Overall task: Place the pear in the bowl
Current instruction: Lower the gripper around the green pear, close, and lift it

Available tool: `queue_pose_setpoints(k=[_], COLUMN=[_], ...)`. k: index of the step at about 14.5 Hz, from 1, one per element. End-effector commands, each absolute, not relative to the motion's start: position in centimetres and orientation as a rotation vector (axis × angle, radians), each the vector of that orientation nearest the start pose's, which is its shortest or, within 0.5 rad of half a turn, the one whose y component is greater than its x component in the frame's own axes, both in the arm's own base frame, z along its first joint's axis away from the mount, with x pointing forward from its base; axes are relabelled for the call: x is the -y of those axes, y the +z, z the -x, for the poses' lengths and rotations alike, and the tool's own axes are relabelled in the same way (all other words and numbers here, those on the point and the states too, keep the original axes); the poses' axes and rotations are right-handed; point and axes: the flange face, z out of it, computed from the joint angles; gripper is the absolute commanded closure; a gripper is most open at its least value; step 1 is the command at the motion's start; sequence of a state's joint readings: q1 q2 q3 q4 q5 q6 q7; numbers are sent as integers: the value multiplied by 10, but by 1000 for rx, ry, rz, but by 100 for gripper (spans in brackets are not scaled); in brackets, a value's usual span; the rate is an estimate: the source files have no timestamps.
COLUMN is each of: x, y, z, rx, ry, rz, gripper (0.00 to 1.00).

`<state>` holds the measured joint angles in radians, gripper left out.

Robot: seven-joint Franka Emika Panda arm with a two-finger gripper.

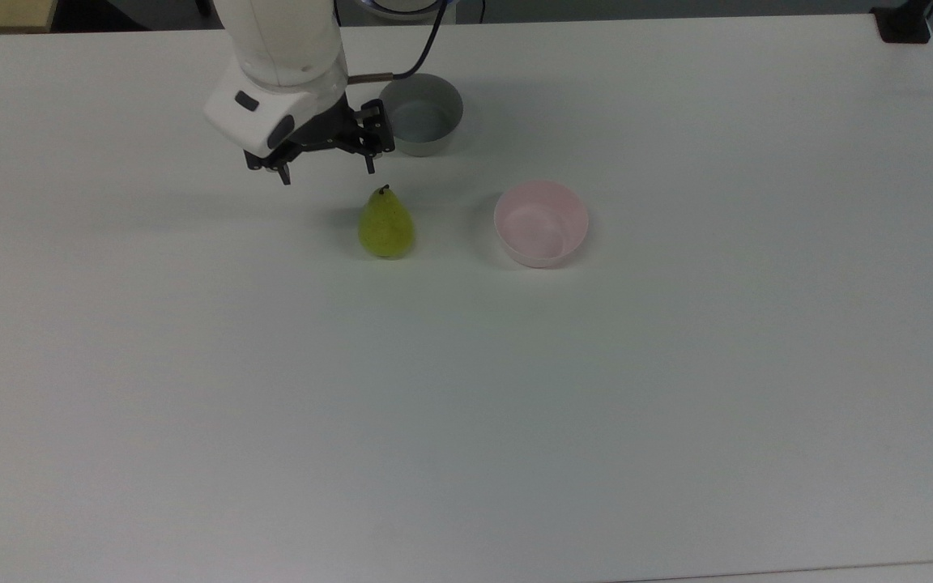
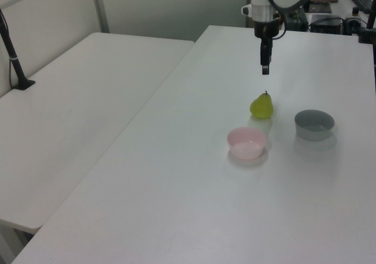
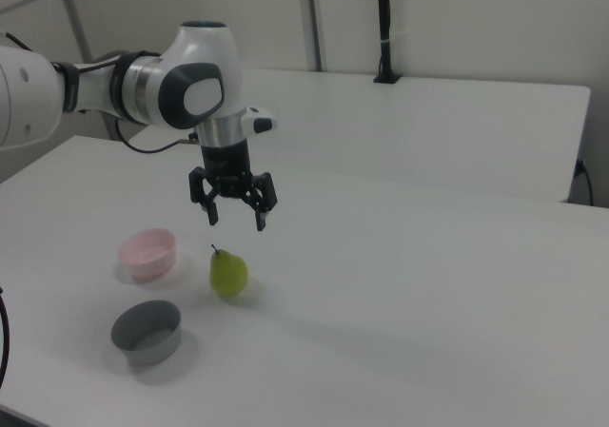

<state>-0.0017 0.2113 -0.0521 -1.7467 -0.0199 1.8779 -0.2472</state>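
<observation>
table (image 1: 466,421): big white top, pretty much bare apart from three small things grouped toward the far side in the top view; a second white table (image 2: 76,117) butts against it on the left view's left.

arm (image 3: 143,89): white franka reaching in from the top view's upper edge, wrist pointing straight down over the table, a dark cable looping off behind it.

gripper (image 1: 327,172): black two-finger hand hanging in the air, above the table and not touching anything. jaws spread wide apart, nothing between them. in the top view it sits just up and left of the pear; in the right view (image 3: 237,216) it hangs above the pear, a little to the right view's right of the stem; in the left view (image 2: 265,69) it hangs directly over the fruit with clear air between.

bowl (image 1: 541,223): pale pink, round, upright, nothing in it. to the top view's right of the pear, near but apart from it. in the right view (image 3: 147,253) it's on the pear's left.

grey bowl (image 1: 423,114): also upright with nothing inside, beyond the pear in the top view, partly tucked behind the gripper's body.

pear (image 1: 385,224): yellow-green, standing upright on the table with its dark stem up, near the two bowls but touching neither, outside the pink one.
</observation>
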Motion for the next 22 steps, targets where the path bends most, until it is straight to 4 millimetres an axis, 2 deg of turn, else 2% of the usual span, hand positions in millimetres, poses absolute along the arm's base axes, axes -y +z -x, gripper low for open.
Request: queue_pose_setpoints(k=[1,3,6,8,12,15,18,19,20,21,22], x=[-1,-9,-13,-19,-23,-29,-31,-30,-30,-29,-29], y=[401,378,364,347,338,322,317,317,318,322,330], z=[-614,-619,-621,-623,-623,-623,-624,-624,-624,-624,-624], rx=[423,424,439,465,504,547,568,572,568,566,557], ry=[224,264,288,316,336,374,381,382,377,372,362], rz=[3149,3196,3204,3204,3214,3224,3231,3234,3234,3235,3235], gripper=[0,0,0,0,0,2,19,30,47,58,62])
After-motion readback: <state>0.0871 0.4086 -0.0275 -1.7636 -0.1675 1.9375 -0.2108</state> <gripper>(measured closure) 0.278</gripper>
